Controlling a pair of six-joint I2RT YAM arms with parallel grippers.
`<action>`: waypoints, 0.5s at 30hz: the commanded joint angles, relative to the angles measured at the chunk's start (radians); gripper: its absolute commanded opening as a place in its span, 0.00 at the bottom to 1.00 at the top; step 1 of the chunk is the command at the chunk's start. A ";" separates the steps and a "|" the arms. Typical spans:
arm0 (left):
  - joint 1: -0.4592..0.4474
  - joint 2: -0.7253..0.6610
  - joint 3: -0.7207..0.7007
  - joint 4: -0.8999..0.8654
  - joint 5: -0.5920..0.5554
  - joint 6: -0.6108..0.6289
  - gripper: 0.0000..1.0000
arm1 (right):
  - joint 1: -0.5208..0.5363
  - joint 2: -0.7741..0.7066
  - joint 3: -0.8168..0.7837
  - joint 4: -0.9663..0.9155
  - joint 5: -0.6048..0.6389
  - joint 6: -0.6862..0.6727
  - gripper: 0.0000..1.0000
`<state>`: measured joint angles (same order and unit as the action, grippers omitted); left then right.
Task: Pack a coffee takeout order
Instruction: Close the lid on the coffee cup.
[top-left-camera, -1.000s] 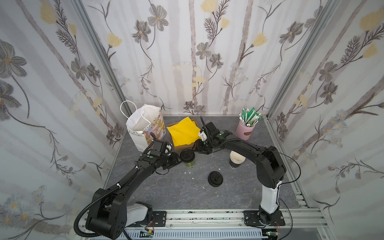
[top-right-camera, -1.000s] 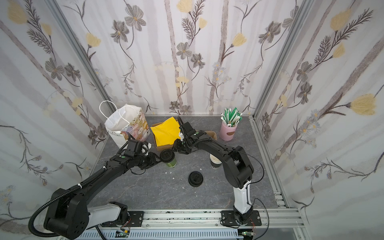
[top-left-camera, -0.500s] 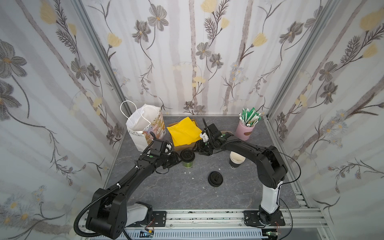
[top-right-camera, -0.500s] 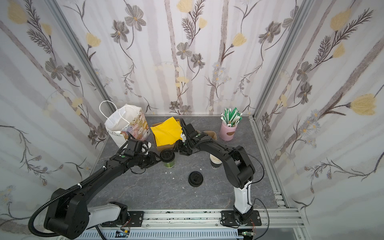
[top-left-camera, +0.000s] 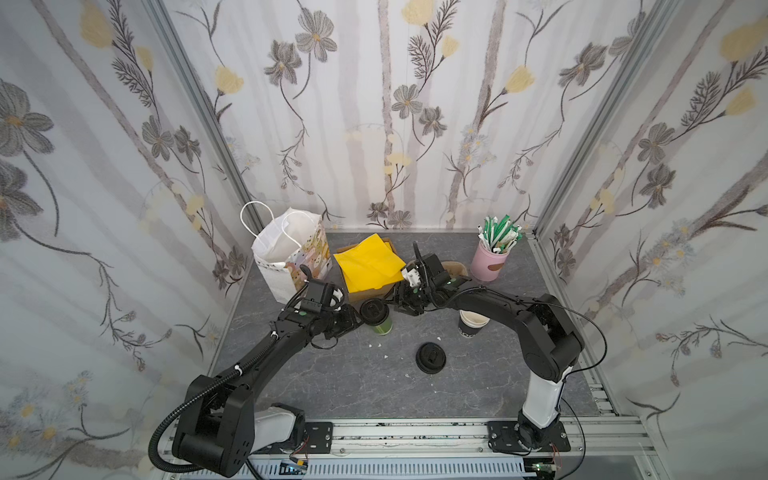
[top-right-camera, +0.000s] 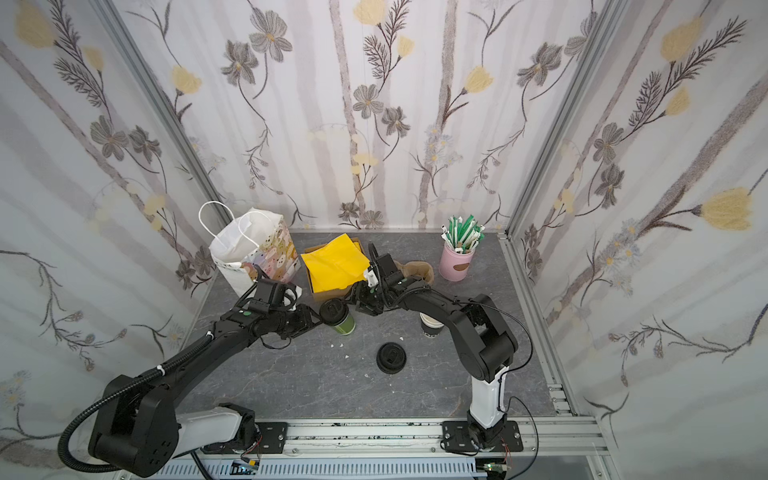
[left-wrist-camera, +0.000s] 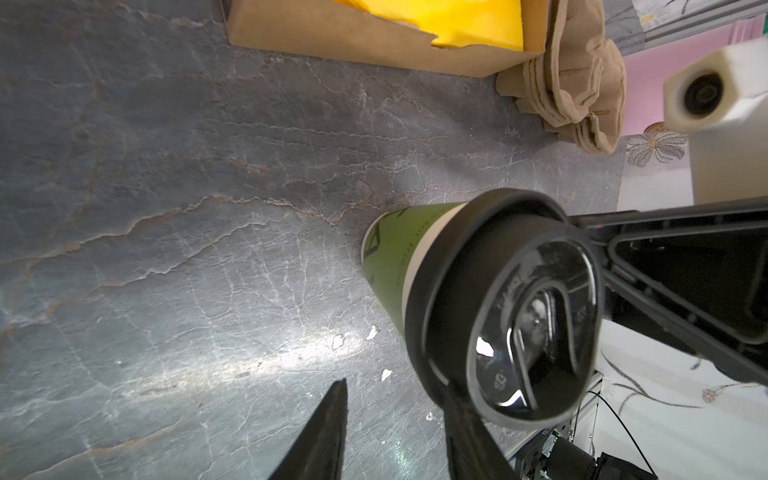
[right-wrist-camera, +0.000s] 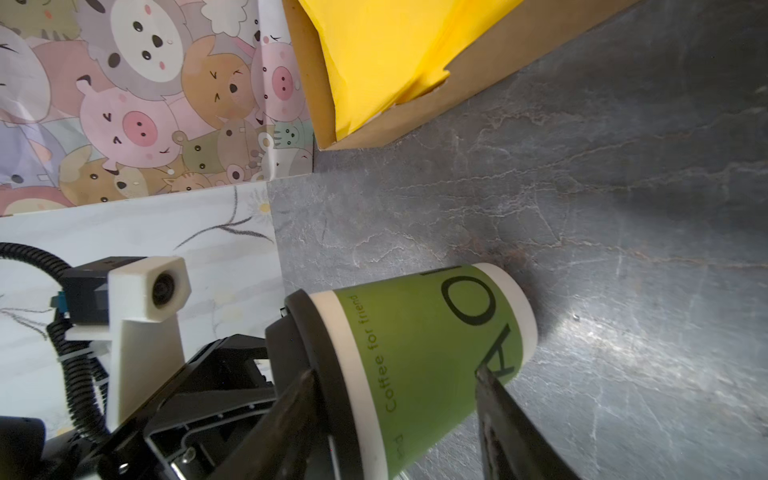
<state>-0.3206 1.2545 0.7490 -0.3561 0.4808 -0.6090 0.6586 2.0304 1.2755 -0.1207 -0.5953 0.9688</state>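
The green cup (top-left-camera: 381, 323) with its black lid (top-left-camera: 374, 310) leans to the left, in front of the cardboard box. The yellow napkin (top-left-camera: 369, 266) lies in that box. My left gripper (top-left-camera: 356, 322) is at the cup's left, open. In the left wrist view its fingers (left-wrist-camera: 328, 432) frame bare table, and one finger meets the lid's rim (left-wrist-camera: 432, 332). My right gripper (top-left-camera: 397, 306) is at the cup's right, open. In the right wrist view, one of its fingertips (right-wrist-camera: 494, 399) is by the cup's lower wall (right-wrist-camera: 419, 357) and the other by the lid.
A white paper bag (top-left-camera: 286, 249) with cartoon animals stands open at the back left. A loose black lid (top-left-camera: 431, 356) lies towards the front. Stacked black cups (top-left-camera: 471, 325), brown sleeves (top-left-camera: 456, 268) and a pink straw holder (top-left-camera: 489, 266) stand to the right.
My right gripper's jaws have spread wider round the cup. My right arm has shifted and its gripper has turned, my left arm has stayed still, and the cup's base has swung to the right.
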 joint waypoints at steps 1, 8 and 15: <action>-0.002 -0.003 0.001 0.097 0.011 -0.008 0.41 | 0.004 -0.013 -0.030 0.123 -0.158 0.070 0.61; -0.003 -0.013 0.003 0.096 0.009 -0.011 0.41 | 0.003 -0.018 -0.089 0.222 -0.180 0.144 0.62; -0.002 -0.015 0.009 0.097 0.019 -0.011 0.42 | 0.003 -0.023 -0.177 0.400 -0.207 0.244 0.59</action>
<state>-0.3210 1.2446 0.7475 -0.3725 0.4637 -0.6102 0.6529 2.0163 1.1278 0.1562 -0.6727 1.1477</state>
